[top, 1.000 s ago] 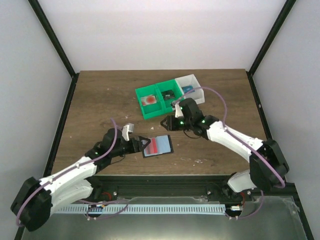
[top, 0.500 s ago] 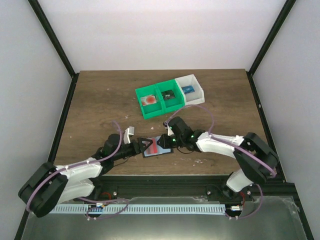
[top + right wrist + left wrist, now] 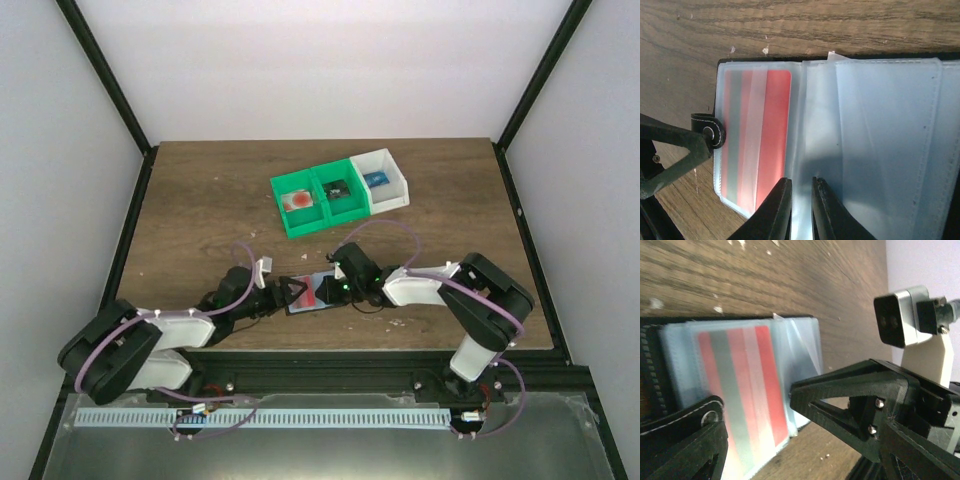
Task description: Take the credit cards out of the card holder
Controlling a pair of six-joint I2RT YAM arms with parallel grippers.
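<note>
The card holder lies open near the table's front edge, with a black rim and clear blue-grey sleeves. A red-striped credit card sits in its left sleeve and also shows in the left wrist view. My left gripper is open at the holder's left end, one finger over the card and the other by the snap strap. My right gripper points down at the middle fold. Its fingers stand nearly together, with a clear sleeve edge between them.
Two green bins and a white bin stand in a row behind the holder, each holding a small item. Bare wood lies left and right of the holder. The table's front edge is close behind the grippers.
My right gripper came down and left from beside the bins onto the holder's middle. My left arm stretched lower and stayed at the holder's left end.
</note>
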